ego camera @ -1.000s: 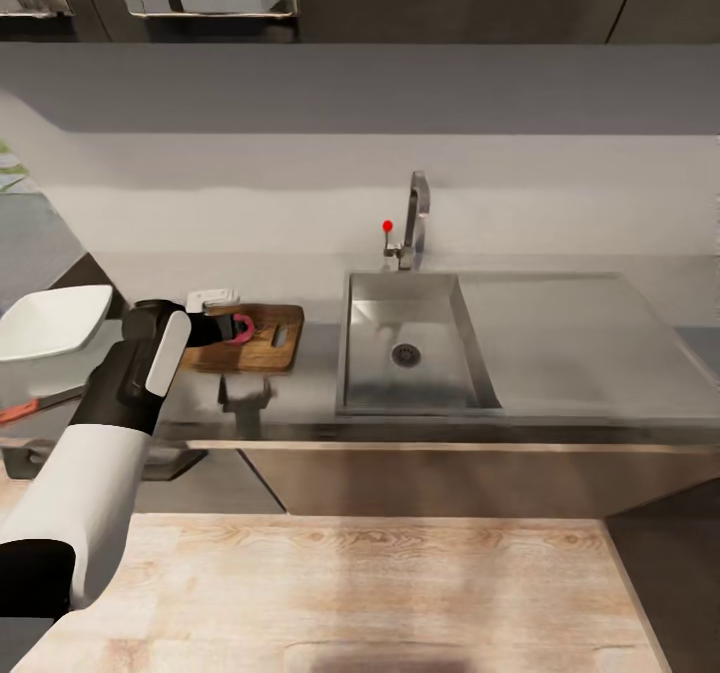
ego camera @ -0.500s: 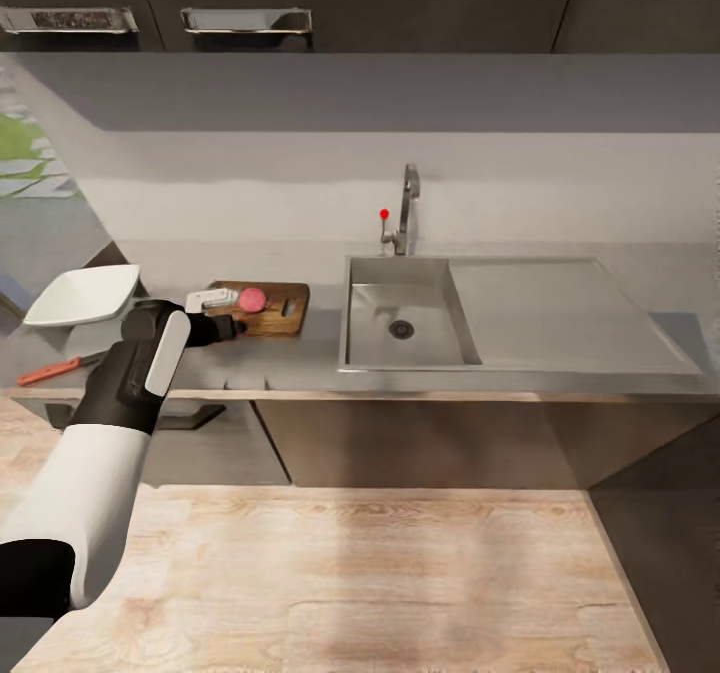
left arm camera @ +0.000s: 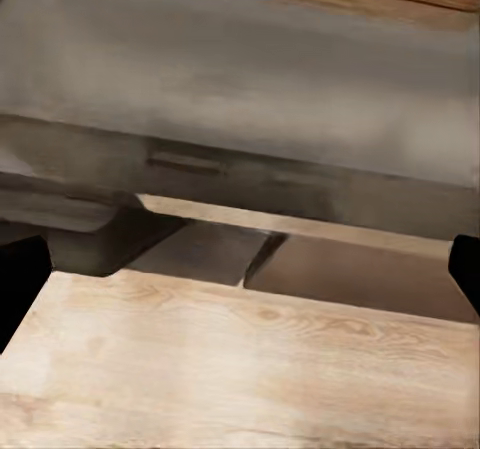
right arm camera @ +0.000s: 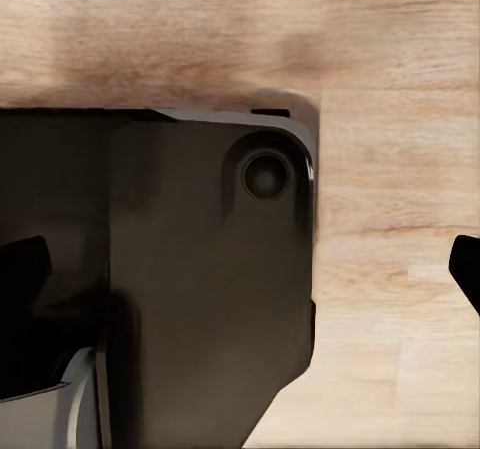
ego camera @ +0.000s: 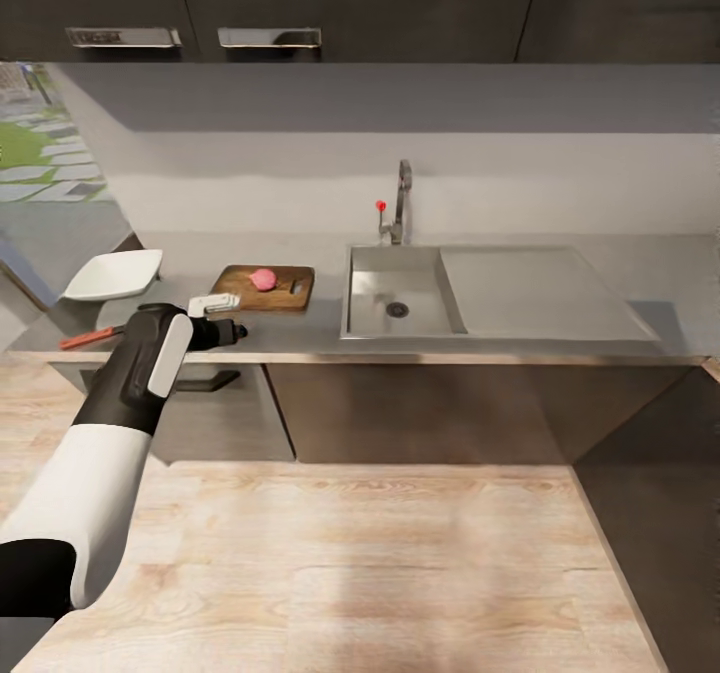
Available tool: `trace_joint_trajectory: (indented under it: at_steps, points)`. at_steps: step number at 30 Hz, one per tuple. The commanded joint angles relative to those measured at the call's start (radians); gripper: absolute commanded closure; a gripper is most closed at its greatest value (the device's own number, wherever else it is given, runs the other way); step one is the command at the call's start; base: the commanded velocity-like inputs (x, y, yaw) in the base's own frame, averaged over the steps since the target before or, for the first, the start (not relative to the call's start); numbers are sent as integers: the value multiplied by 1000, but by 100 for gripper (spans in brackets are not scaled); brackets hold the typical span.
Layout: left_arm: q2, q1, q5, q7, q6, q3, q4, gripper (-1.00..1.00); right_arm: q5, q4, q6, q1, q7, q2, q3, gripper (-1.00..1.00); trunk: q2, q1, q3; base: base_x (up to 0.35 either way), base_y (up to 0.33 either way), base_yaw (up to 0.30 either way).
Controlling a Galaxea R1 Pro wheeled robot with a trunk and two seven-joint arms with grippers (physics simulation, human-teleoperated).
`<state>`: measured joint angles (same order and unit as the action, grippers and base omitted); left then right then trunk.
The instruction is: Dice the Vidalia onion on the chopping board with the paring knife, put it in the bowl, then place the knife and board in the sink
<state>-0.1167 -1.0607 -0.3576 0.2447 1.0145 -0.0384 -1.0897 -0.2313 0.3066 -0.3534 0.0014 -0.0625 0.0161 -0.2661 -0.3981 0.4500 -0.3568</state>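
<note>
The brown chopping board (ego camera: pixel 285 291) lies on the grey countertop (ego camera: pixel 300 338), left of the sink (ego camera: pixel 372 293). A pinkish round onion (ego camera: pixel 263 279) rests on the board. The white bowl (ego camera: pixel 112 275) stands further left, and the orange-red paring knife (ego camera: pixel 88 337) lies at the counter's front edge near it. My left gripper (ego camera: pixel 228 321) hovers at the counter's front edge, short of the board, open and empty; in the left wrist view its fingertips (left arm camera: pixel 22 279) stand wide apart. My right gripper (right arm camera: pixel 240 269) is open over a dark part of my own body and the wood floor.
The chrome tap (ego camera: pixel 399 203) with its red-tipped lever stands behind the basin, and the flat drainboard (ego camera: pixel 535 293) runs to the right. Dark cabinet fronts (ego camera: pixel 420 413) sit under the counter. Light wood floor (ego camera: pixel 380 573) lies between me and the cabinets.
The whole view has pulled back from the counter, so the camera has moved. My left gripper, which was over the board by the onion, is now short of the board.
</note>
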Motion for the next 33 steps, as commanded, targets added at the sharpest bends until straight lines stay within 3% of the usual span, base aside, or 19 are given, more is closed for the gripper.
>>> trace_joint_trajectory:
  at_steps: [1,10,17,21,26,27,28,32,33]
  points:
    - [-1,-1,-11,10,3,-3,6,-100,-7,2,-1,0,-7,1,-8,-100,-2,0,0,-337,0,0]
    - [2,-1,-11,10,0,-3,46,-100,-7,2,-1,0,-7,1,-8,-100,-2,0,14,-337,0,0]
    - [6,-1,-12,5,-5,-5,189,-100,-7,2,-1,0,-7,1,-8,-100,-2,0,25,-336,0,0]
    - [28,-1,-12,-1,-39,-7,339,-100,-7,2,-1,0,-7,2,-8,-100,-2,0,32,-321,0,0]
    - [42,-1,-12,-17,-191,-10,513,-100,-7,2,-2,0,-7,2,-8,-100,-2,0,39,-224,0,0]
    - [47,-1,-10,-44,-268,-17,607,-100,-7,2,-2,0,-7,2,-8,-100,-2,0,41,-95,0,0]
    - [49,-1,-10,-55,-298,-22,640,-100,-7,2,-2,0,-7,2,-8,-100,-2,0,43,-76,0,0]
    - [62,-1,-7,-135,-602,-132,923,-100,-7,2,-2,0,-8,2,-8,-100,-2,0,49,-28,0,0]
    - [66,-1,-7,-142,-644,-148,961,-100,-7,2,-1,0,-8,2,-8,-100,-2,0,51,-10,0,0]
